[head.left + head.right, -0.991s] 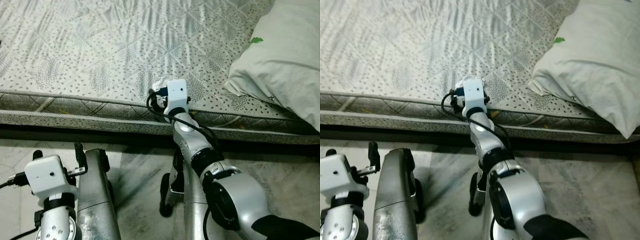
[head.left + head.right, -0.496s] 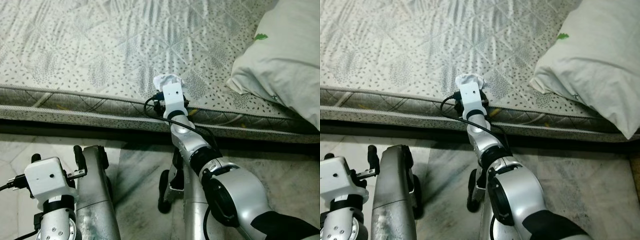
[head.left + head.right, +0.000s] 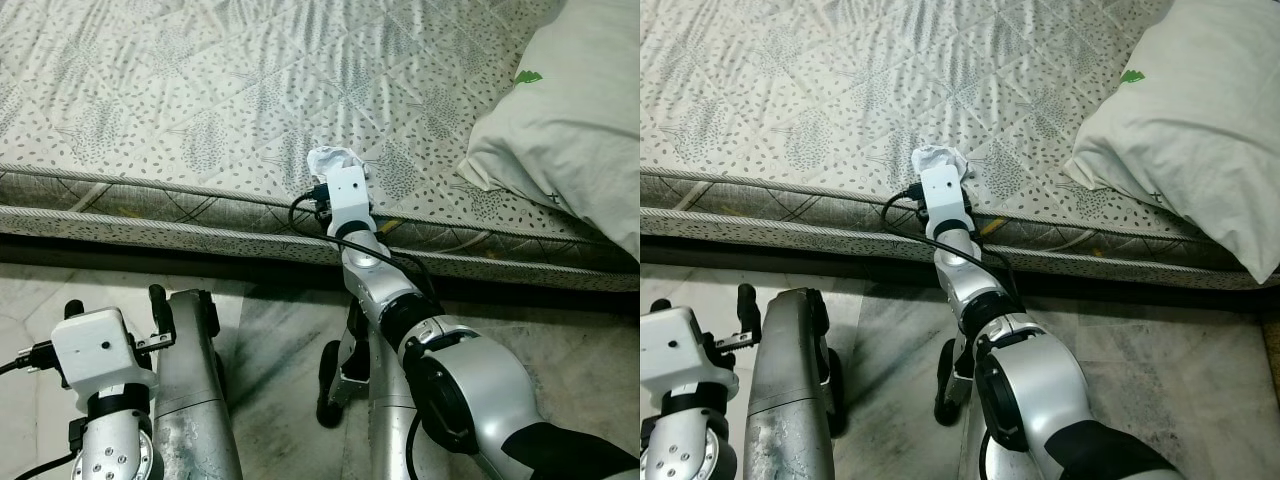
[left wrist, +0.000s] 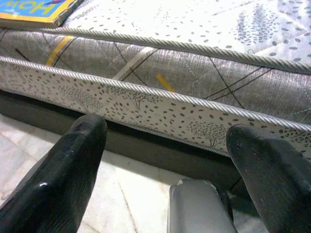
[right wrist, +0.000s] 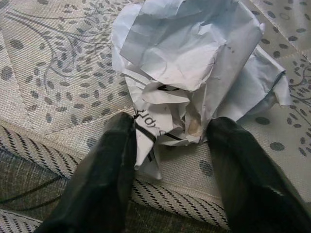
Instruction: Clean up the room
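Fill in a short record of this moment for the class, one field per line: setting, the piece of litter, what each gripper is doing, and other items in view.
setting: a mattress above a marble floor
litter: crumpled paper lying on the mattress near its front edge
right gripper: reached out to the mattress edge, fingers apart on either side of the paper's near end, not clamped on it
left gripper: low beside the bed, fingers spread wide, holding nothing
other items: a white pillow on the mattress to the robot's right; a book at the mattress edge in the left wrist view
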Controlling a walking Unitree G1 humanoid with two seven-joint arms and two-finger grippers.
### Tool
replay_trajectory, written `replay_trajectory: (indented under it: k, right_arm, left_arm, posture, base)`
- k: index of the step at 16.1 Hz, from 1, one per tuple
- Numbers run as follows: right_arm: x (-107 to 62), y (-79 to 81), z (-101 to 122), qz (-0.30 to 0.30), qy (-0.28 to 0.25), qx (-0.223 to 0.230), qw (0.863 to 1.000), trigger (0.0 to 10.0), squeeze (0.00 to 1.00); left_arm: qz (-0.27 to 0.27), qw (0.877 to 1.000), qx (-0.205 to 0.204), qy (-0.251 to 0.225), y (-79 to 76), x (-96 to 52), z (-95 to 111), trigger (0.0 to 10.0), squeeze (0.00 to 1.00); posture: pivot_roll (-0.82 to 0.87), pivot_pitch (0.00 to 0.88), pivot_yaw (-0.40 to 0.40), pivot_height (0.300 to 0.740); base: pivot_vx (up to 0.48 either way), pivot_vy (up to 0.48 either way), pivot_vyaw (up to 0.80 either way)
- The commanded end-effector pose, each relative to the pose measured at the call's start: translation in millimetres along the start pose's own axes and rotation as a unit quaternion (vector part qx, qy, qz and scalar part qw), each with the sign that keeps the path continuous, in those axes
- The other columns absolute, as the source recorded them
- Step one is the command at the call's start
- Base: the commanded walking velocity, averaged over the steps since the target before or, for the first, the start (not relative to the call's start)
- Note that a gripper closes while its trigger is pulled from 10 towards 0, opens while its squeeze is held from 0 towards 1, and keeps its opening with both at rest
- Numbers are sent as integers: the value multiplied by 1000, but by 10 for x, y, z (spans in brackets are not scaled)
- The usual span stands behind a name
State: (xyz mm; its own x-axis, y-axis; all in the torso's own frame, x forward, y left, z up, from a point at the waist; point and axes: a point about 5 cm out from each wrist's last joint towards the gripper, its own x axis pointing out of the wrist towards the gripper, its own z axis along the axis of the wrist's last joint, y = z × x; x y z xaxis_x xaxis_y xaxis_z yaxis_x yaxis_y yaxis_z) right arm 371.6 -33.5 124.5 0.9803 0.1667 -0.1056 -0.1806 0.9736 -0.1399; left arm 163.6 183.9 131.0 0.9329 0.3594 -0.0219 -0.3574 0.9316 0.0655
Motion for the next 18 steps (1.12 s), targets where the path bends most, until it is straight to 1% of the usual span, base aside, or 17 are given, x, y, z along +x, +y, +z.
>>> replay_trajectory:
  k: [1, 6, 11, 16, 18]
  right_arm:
    - [-32, 81, -93, 8, 26, 14, 1000, 0, 0]
    - [-1, 9, -40, 1, 21, 20, 1000, 0, 0]
    - [30, -12, 37, -1, 15, 31, 999, 0, 0]
    - [66, -54, 127, -4, 6, 41, 999, 0, 0]
    - [75, -79, 143, -6, 5, 43, 999, 0, 0]
  left_arm:
    - [6, 1000, 0, 20, 17, -12, -71, 10000, 0]
    - [1, 1000, -2, 11, -9, 79, -59, 10000, 0]
    - [2, 1000, -3, 2, -5, 163, -52, 10000, 0]
    - [-1, 1000, -2, -19, -11, 329, -5, 10000, 0]
    - [1, 1000, -2, -22, 0, 338, 0, 10000, 0]
  posture:
    - [249, 371, -127, 532]
    - [242, 344, -129, 532]
    - [239, 318, -129, 532]
    - [229, 278, -128, 532]
    - [228, 278, -134, 532]
  base:
    - [0, 0, 0]
    - [0, 0, 0]
    - [0, 0, 0]
    - [0, 0, 0]
    - [0, 0, 0]
